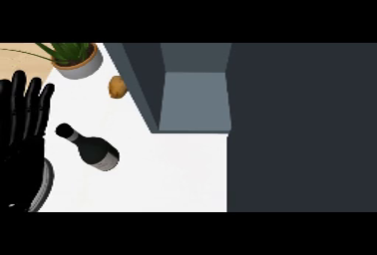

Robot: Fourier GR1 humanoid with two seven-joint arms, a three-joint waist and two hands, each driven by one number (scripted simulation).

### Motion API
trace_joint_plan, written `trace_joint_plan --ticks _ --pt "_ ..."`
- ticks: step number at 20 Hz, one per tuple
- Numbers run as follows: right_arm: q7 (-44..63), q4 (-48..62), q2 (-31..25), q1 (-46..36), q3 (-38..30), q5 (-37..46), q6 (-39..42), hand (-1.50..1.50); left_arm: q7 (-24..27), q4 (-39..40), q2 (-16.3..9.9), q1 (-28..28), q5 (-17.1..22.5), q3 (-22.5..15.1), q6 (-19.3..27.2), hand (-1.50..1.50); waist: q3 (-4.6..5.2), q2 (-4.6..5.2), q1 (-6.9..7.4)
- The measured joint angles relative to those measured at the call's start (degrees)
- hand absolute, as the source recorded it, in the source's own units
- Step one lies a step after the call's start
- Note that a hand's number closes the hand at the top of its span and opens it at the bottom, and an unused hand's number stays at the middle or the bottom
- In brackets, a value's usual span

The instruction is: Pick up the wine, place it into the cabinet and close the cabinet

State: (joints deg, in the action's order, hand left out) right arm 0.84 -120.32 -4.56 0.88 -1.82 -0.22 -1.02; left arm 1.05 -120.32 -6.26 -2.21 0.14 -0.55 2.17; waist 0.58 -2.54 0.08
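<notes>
The wine bottle [92,148] lies on its side on the white counter [169,174], neck pointing up-left, apart from the open cabinet [191,99] on its right. To its left the left hand [22,124] rests at the view's edge, fingers straight and spread upward, holding nothing, their tips near but clear of the bottle's cap. Farther back sit a potato [117,87] and a potted plant [76,60].
</notes>
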Motion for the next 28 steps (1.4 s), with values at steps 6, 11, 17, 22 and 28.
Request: trace_joint_plan --ticks 6,11,17,22,28 --pt "0.26 -6.59 0.30 5.54 2.84 -0.51 1.97 -1.50 -1.60 2.15 3.57 0.37 -9.76 -2.14 7.94 -1.50 -0.48 1.86 -0.55" --pt "4.38 -9.36 -1.32 10.06 7.54 -4.89 7.44 -1.50 -5.42 4.49 5.45 0.66 -3.88 -7.57 18.74 -1.50 -0.51 2.28 -0.90" --pt "12.34 -15.60 -2.47 10.46 9.07 -7.43 8.35 -1.50 -9.74 5.35 6.06 -2.79 -5.65 -16.03 29.75 -1.50 -0.56 2.42 -0.51" --pt "17.97 -19.56 -2.38 9.34 10.10 -7.03 7.40 -1.50 -14.93 4.69 6.19 -6.73 -9.51 -21.06 36.40 -1.50 -0.57 2.43 -0.39" --pt "21.13 -19.61 -1.52 6.28 10.77 -6.23 6.45 -1.50 -24.15 2.20 6.24 -11.60 -16.44 -23.63 41.14 -1.50 -0.59 2.44 -0.23"
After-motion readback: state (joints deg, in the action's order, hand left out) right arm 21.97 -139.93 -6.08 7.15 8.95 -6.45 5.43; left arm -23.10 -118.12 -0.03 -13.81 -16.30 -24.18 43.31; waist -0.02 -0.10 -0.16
